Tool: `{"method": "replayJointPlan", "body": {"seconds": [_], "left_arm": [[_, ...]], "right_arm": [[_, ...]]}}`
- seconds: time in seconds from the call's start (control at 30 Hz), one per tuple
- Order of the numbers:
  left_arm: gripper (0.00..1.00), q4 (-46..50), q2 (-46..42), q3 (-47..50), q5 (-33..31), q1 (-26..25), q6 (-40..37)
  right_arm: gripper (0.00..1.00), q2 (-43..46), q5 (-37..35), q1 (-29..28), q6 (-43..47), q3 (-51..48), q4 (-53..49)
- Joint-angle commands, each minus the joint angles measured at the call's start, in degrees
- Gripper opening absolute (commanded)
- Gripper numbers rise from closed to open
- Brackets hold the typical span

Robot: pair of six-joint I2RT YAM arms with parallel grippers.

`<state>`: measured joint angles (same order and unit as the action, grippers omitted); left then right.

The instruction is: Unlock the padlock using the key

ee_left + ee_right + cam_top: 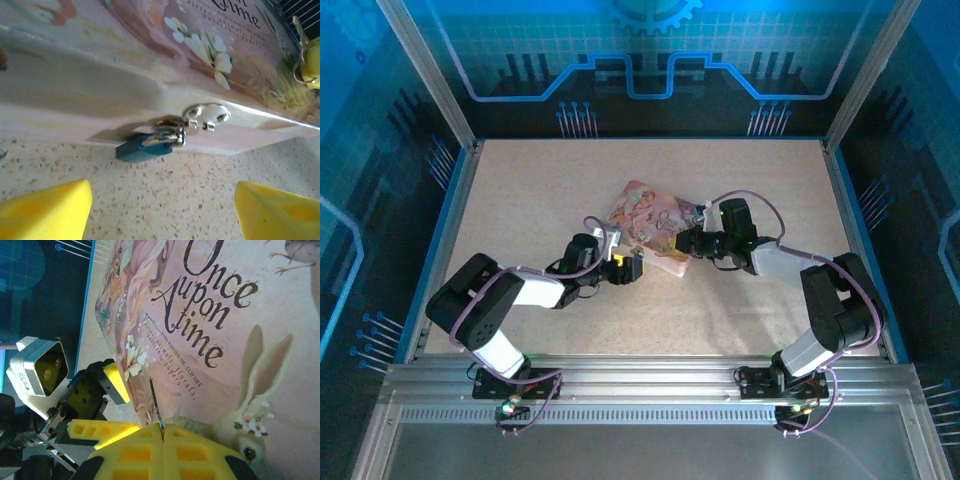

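Observation:
The small blue padlock [144,148] hangs by its thin shackle from the silver hasp [207,114] on the front wall of the pink illustrated tin [645,222]. The tin rests on the speckled table. My left gripper [162,215] is open, low on the table just short of the padlock, with one yellow finger [45,210] on each side and nothing between them. My right gripper [163,432] hovers over the tin's lid, shut on the key [156,402], whose thin blade sticks out past the closed yellow pads. In the top view the left gripper [626,268] and right gripper [688,243] flank the tin's near corner.
The tin [215,315] lies flat at the middle of the speckled table [520,190], its lid reading "Once upon a time". Blue walls and metal posts [430,80] ring the table. The left gripper's black body and camera [42,367] sit close beside the tin's edge.

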<state>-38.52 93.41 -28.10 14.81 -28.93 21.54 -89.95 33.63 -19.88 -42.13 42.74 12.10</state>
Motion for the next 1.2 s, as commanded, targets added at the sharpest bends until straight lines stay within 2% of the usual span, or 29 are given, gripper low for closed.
{"method": "replayJointPlan", "body": {"seconds": [0.0, 0.77, 1.17], "left_arm": [[0.74, -3.9, 2.0, -2.1, 1.0, 0.3, -2.6], [0.56, -4.8, 9.0, -6.2, 4.0, 0.1, -1.4], [0.51, -5.9, 11.1, -7.2, 3.9, -1.0, -0.2]], "right_arm": [[0.0, -0.4, -1.4, 0.7, 1.9, -1.7, -4.2], [0.0, 0.0, -1.2, 1.4, 2.5, -1.8, -4.6], [0.0, 0.0, -0.8, 1.6, 2.5, -2.0, -4.5]]}}
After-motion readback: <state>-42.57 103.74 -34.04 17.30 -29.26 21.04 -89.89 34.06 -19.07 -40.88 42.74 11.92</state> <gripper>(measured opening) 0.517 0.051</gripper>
